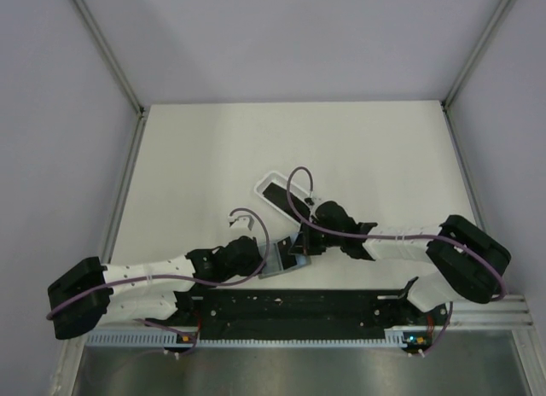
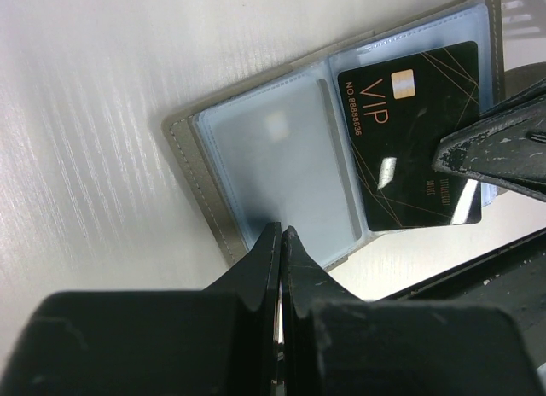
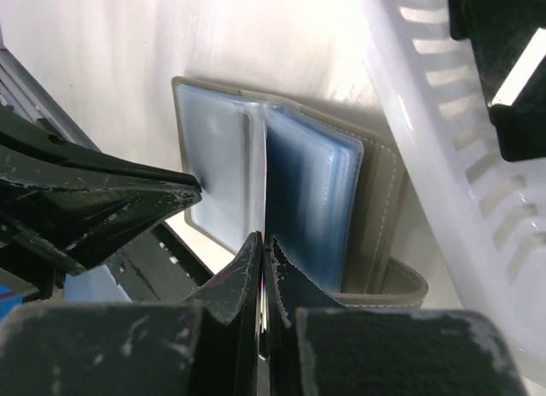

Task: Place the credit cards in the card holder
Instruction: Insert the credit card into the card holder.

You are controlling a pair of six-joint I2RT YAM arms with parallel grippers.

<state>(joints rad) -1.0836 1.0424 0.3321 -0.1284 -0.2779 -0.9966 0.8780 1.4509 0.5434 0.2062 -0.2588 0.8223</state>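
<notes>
The grey card holder [image 2: 264,148] lies open on the table, its pale blue sleeves facing up; it also shows in the top view [image 1: 280,268] and the right wrist view [image 3: 380,200]. My right gripper [image 3: 264,241] is shut on a black credit card [image 2: 418,131] marked VIP, which is above the holder's right-hand sleeve. My left gripper [image 2: 281,232] is shut, with its tips on the near edge of the holder's left page. More black cards [image 1: 277,195] lie in the white tray.
The white translucent tray [image 1: 266,179] lies just beyond the holder, and its slotted wall [image 3: 426,114] is close to my right gripper. The arms' black base rail [image 1: 299,306] runs along the near table edge. Grey walls enclose the table.
</notes>
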